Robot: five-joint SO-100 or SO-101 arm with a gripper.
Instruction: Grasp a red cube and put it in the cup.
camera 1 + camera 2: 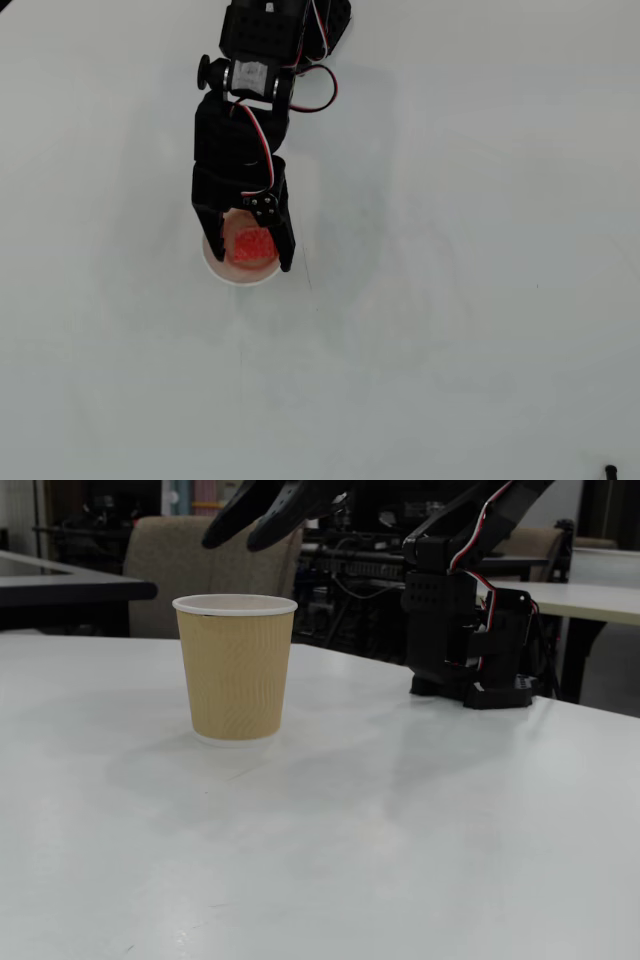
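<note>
The white table (pixel 400 810) fills the overhead view and most of the fixed one, bare apart from the arm and the cup. The black arm (pixel 245 120) comes down from the upper middle of the overhead view; in the fixed view its base sits at the upper right and the arm stretches toward the upper left of the frame.

The cup (pixel 236 670) stands upright at left of centre in the fixed view, tan-walled with a white rolled rim. From overhead it shows as a pale ring (pixel 215 268), partly covered by the fingers above it.

The gripper (pixel 248 250) hangs over the cup's mouth, clear of the rim in the fixed view (pixel 240 525). Its jaws stand part open, one finger on each side of the opening, and they hold nothing.

The red cube (pixel 251 246) lies inside the cup, visible from overhead between the two fingers and well within the ring. The fixed view cannot show it; the cup wall hides it.

To my eye the drop is done and what is left is getting away cleanly. I'd lift the arm straight up, fingers left apart, so neither tip catches the rim. A paper cup this light would tip at a small nudge, and the finger at the right of the overhead frame looks closest to the edge.
</note>
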